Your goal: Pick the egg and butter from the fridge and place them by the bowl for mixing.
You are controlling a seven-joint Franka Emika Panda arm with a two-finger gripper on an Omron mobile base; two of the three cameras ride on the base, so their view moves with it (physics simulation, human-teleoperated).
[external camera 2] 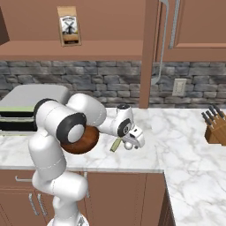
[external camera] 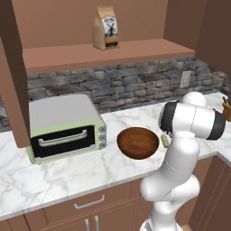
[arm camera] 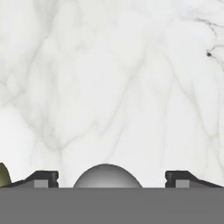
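Low over the white marble counter (arm camera: 113, 78), my gripper (arm camera: 112, 178) is open. The egg (arm camera: 107, 176), a pale rounded ball, lies between the fingertips (arm camera: 43, 178) with a gap on each side. In the right base view the gripper (external camera 2: 132, 143) points down just right of the bowl (external camera 2: 88, 140). The butter (external camera 2: 115, 145), an olive-yellow stick, lies beside the gripper and next to the dark wooden bowl (external camera: 137, 142). The butter (external camera: 165, 141) peeks out by my forearm, and its edge (arm camera: 3, 175) shows at the left of the hand view. The fridge is out of view.
A green toaster oven (external camera: 65, 128) stands left of the bowl. A knife block (external camera 2: 216, 128) sits at the counter's far right. A paper bag (external camera: 105, 28) rests on the wooden shelf above. The stone backsplash (external camera: 113, 83) holds an outlet (external camera 2: 178, 87). A brown cabinet post (external camera 2: 148, 53) rises behind the gripper.
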